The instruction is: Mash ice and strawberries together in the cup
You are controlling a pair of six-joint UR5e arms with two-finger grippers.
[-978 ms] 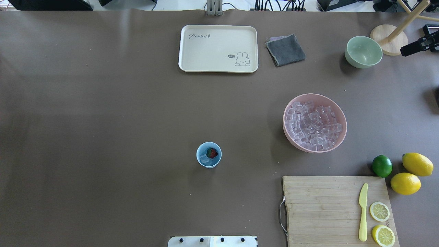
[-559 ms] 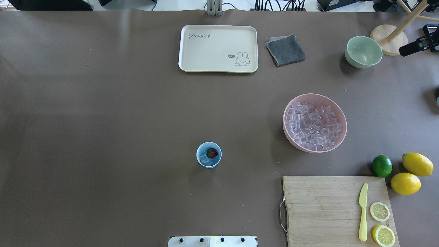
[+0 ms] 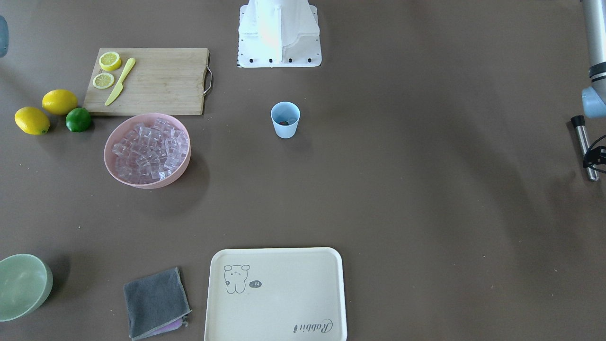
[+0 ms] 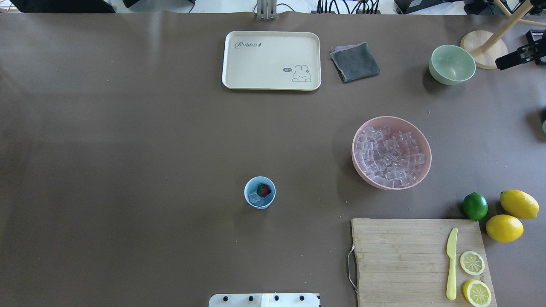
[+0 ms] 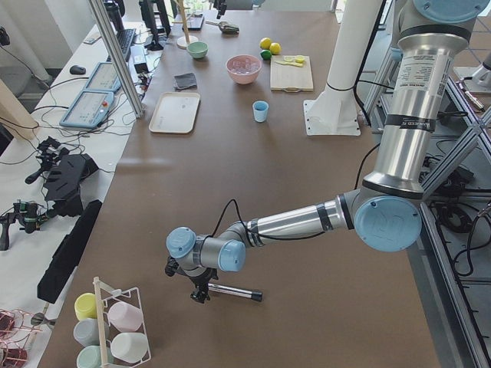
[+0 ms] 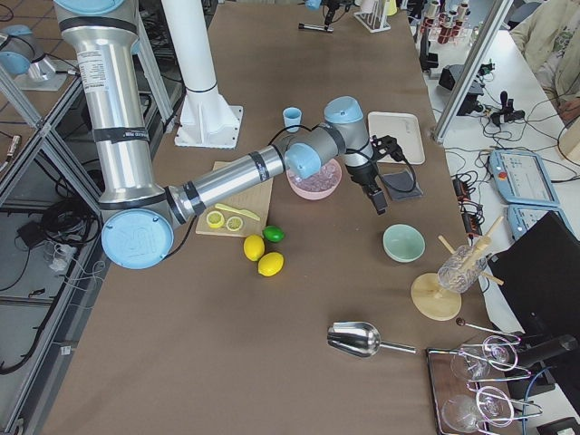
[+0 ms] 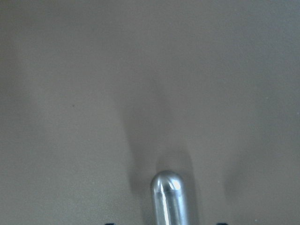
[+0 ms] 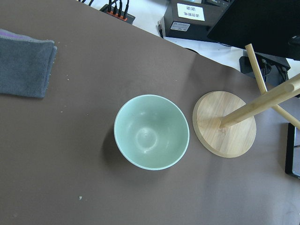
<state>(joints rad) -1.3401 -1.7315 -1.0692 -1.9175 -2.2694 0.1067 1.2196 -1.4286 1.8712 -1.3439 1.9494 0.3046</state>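
Note:
The light blue cup [image 4: 259, 192] stands upright mid-table, near the robot base. Inside it lie a dark red strawberry [image 4: 264, 190] and clear ice [image 4: 254, 198]. My left gripper [image 3: 589, 158] is far off at the table's left end, low over a metal muddler [image 3: 583, 147]. The left wrist view shows the muddler's rounded end [image 7: 169, 199] between widely spaced fingertips, so the gripper looks open. My right gripper [image 4: 518, 57] hangs beside the pale green bowl [image 4: 452, 64]; its jaws are unclear.
A pink bowl [image 4: 375, 184] full of ice sits right of the cup. A cutting board [image 4: 409, 256] carries a knife [image 4: 451, 264] and lemon slices, with a lime [image 4: 474, 206] and lemons [image 4: 518, 204] beside it. A tray [image 4: 271, 59] and grey cloth [image 4: 355, 62] lie at the far side.
My right gripper has barely moved at the far right edge of the overhead view. The cup and its contents have not moved.

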